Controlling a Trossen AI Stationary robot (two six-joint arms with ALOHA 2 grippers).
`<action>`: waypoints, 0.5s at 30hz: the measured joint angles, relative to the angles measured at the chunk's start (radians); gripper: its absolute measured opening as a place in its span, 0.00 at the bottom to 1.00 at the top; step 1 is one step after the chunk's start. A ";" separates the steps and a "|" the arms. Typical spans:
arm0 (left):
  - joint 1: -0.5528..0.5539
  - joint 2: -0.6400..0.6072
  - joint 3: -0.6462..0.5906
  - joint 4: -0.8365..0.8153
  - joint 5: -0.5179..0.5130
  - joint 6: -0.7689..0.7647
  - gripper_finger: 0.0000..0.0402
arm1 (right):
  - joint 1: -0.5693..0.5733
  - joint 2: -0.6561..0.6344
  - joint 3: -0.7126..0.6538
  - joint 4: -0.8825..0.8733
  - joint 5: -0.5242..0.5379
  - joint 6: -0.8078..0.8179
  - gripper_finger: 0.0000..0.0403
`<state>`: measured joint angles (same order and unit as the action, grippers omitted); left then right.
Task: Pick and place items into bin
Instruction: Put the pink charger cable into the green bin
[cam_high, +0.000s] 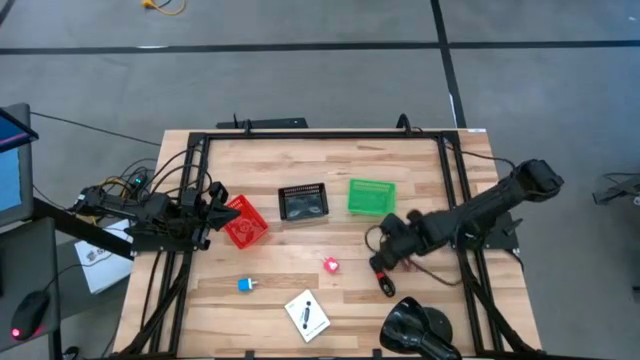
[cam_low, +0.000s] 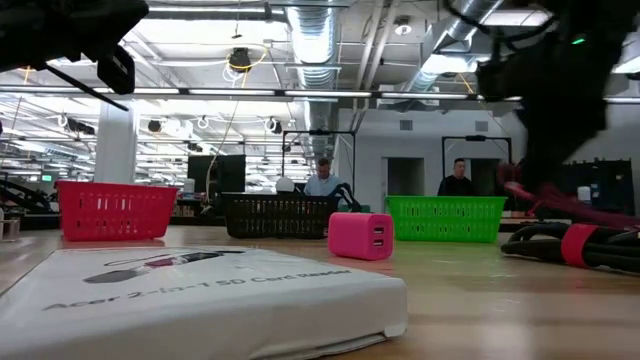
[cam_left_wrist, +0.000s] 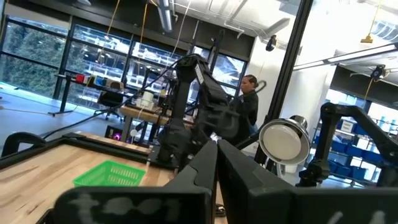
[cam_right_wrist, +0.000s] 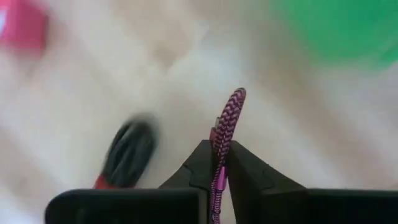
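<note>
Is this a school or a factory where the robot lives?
More like a big robotics lab or workshop, probably. Bare pipes and ducts run along the ceiling, people sit at benches behind the wooden table, and another robot arm stands farther back.

The high view looks straight down on the whole wooden table (cam_high: 300, 260). The low view sits at tabletop level close behind the white card box (cam_low: 200, 290), facing the green basket (cam_low: 445, 218), which the high view (cam_high: 372, 196) and the left wrist view (cam_left_wrist: 112, 175) also show. The right wrist view looks down close at the tabletop beside that basket (cam_right_wrist: 339, 28).
</note>
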<state>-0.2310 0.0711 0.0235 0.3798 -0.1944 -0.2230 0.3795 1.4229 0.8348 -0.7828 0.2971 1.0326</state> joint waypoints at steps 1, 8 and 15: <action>0.000 0.000 0.000 0.000 -0.001 0.000 0.00 | -0.024 -0.008 0.000 0.000 0.024 -0.045 0.05; 0.000 0.000 0.000 0.002 -0.002 -0.005 0.00 | -0.171 -0.058 0.075 0.037 0.068 -0.352 0.07; 0.000 0.000 0.000 0.002 -0.061 -0.005 0.00 | -0.279 -0.060 0.207 0.040 0.103 -0.844 0.05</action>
<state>-0.2310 0.0711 0.0235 0.3813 -0.2551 -0.2276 0.1000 1.3628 1.0417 -0.7425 0.4002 0.1884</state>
